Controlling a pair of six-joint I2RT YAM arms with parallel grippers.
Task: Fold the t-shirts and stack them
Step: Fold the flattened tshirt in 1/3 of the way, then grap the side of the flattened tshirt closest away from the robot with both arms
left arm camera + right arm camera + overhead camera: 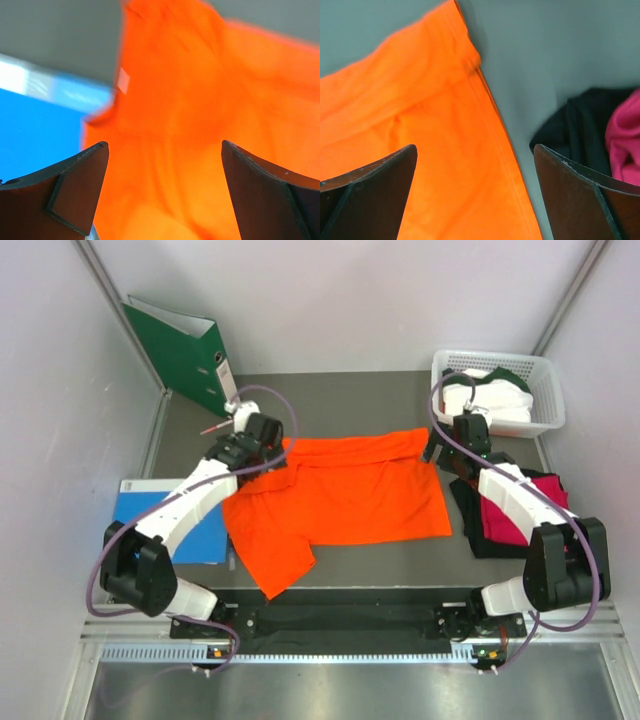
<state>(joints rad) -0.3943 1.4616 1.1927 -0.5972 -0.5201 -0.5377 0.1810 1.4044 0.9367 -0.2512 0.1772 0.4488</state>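
Orange t-shirt (340,495) spread flat at table centre. Left gripper (165,145) wide open, empty, above left edge beside blue folder (35,130). Right gripper (475,147) wide open, empty, above right hem. Strip of table (535,75) between hem and black t-shirt (575,125), pink t-shirt (625,135).

pincer (475,192) spread over orange shirt (420,135), black (570,130) and pink (625,135) shirts beside.

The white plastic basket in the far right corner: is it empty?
No, the white plastic basket holds a white cloth t-shirt with dark green trim, bundled up inside its walls.
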